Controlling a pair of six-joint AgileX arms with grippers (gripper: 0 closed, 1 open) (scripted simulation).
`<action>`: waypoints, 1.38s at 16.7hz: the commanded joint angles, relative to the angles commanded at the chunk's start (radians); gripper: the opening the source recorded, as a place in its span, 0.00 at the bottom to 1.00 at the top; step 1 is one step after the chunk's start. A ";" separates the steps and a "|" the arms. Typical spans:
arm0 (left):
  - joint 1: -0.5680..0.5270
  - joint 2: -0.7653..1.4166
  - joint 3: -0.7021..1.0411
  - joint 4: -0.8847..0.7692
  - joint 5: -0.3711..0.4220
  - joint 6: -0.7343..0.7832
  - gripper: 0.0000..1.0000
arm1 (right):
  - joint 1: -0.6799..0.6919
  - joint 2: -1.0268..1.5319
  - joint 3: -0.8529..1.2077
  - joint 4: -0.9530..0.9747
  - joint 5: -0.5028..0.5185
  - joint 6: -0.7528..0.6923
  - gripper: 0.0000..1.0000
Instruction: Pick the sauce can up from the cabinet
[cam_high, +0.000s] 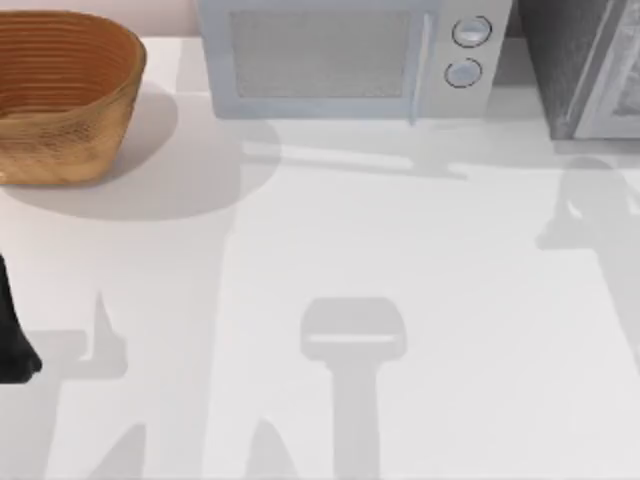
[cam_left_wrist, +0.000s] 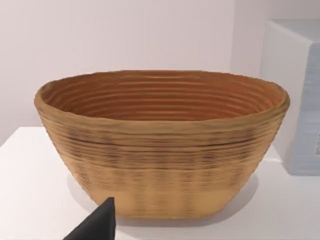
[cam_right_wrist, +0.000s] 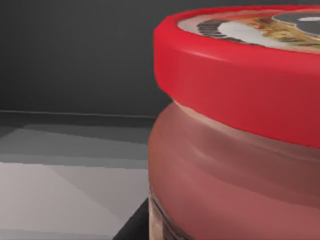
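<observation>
Sauce can (cam_right_wrist: 235, 135): red cylinder standing upright, seen very close in the right wrist view. Bright red lid rim, top printed with a dark-and-white label; the body below is duller red. Dark grey walls behind it.

Cabinet (cam_high: 580, 65): dark grey speckled box with a lighter grey framed front panel, at the table's far right corner in the top view.

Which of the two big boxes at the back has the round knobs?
The pale microwave in the middle has two round knobs on its front. The dark speckled cabinet at the right has none visible.
</observation>
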 joint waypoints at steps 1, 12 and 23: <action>0.000 0.000 0.000 0.000 0.000 0.000 1.00 | -0.012 -0.076 -0.127 0.038 -0.016 -0.002 0.00; 0.000 0.000 0.000 0.000 0.000 0.000 1.00 | -0.140 -0.672 -1.154 0.324 -0.107 0.028 0.00; 0.000 0.000 0.000 0.000 0.000 0.000 1.00 | -0.142 -0.685 -1.220 0.360 -0.125 0.045 0.00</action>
